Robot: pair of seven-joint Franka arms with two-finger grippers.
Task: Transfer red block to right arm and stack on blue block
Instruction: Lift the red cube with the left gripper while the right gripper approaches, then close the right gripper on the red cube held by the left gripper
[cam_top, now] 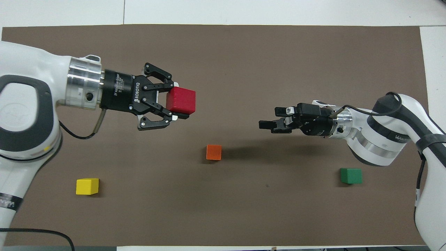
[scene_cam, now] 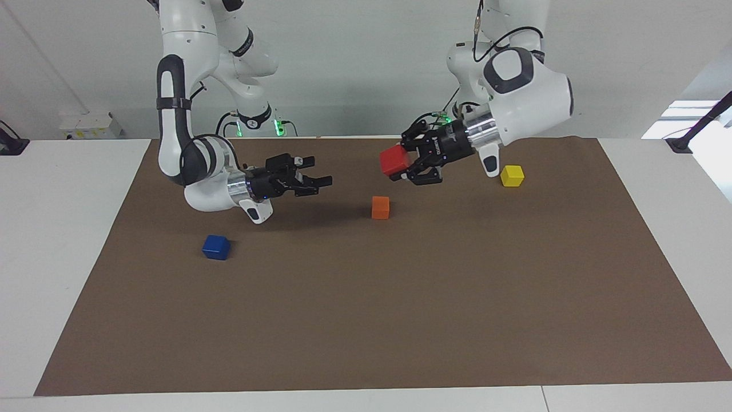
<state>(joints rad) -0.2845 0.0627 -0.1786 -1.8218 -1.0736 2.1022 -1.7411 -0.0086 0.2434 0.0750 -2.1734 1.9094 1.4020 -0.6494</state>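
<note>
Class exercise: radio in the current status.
Left gripper shut on red block, aloft. Right gripper open, facing it. Blue block on mat. Gap clear; orange cube below.

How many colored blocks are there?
5: red block in the left hand; orange mid-table; yellow toward the left arm's end; green and blue toward the right arm's end.

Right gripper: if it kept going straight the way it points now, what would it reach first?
Probably the red block held up by the left gripper. The open right gripper points toward it over the mat, nothing between; heights look close, hard to confirm.
</note>
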